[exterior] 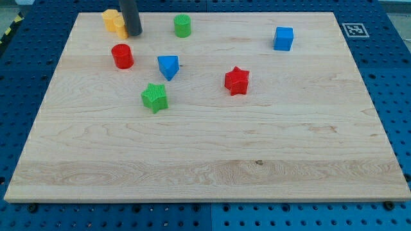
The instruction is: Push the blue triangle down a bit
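At the far left of the wooden board (205, 167), my rod comes straight down from above and stands upright, my tip (134, 34) touching or just beside the right edge of the yellow block (113, 20), whose shape I cannot make out; it is a bare rod holding nothing. Nearer, the red cylinder (122, 56) sits just below my tip, the green star (155, 97) nearer still. The blue triangle (168, 67) lies right of the cylinder, apart from my tip; the green cylinder (182, 25), red star (237, 80) and blue cube (283, 38) follow rightward.
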`<action>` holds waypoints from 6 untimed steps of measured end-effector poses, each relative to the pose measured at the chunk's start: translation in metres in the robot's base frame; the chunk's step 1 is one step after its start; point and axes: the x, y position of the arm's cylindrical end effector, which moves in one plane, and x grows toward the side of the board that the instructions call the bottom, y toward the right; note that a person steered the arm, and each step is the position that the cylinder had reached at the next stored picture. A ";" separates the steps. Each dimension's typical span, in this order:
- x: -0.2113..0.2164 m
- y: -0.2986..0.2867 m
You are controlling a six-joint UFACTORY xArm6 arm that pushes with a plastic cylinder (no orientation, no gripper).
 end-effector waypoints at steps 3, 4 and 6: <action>0.083 0.069; 0.122 0.104; 0.151 0.101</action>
